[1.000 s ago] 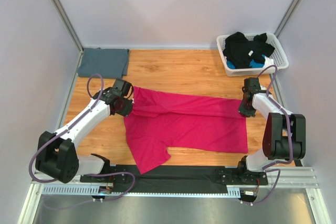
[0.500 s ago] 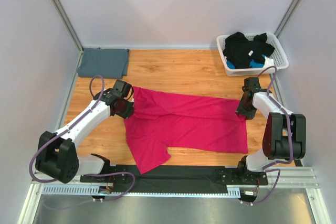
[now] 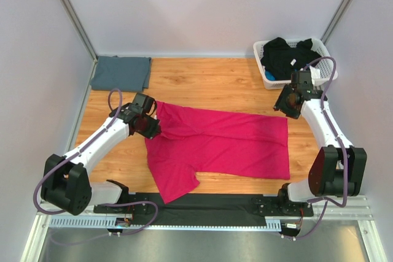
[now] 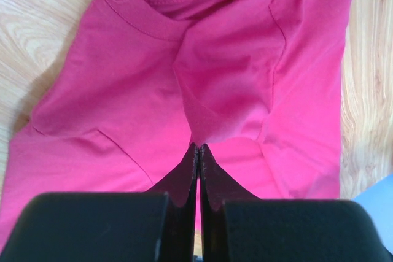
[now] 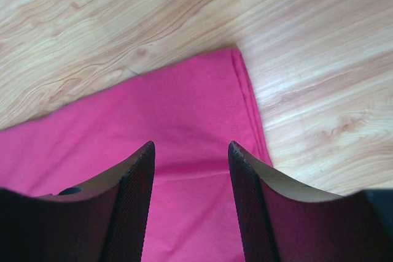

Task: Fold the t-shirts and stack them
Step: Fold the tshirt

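Cloth, soft and limp: the plain magenta-pink short-sleeved t-shirt (image 3: 221, 145) sprawls mid-table and will likely sag unless pinched at hem corners or shoulders. At its 9 o'clock end the left gripper (image 4: 197, 146) clenches the fabric; the right gripper (image 5: 191, 146) gapes empty above its 2 o'clock corner.

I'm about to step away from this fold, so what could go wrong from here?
Only the left hand pinches the shirt; the right hand is open above its corner. A pull from the left alone could drag and bunch the cloth. The cloth gathered at that pinch may also set a crease.
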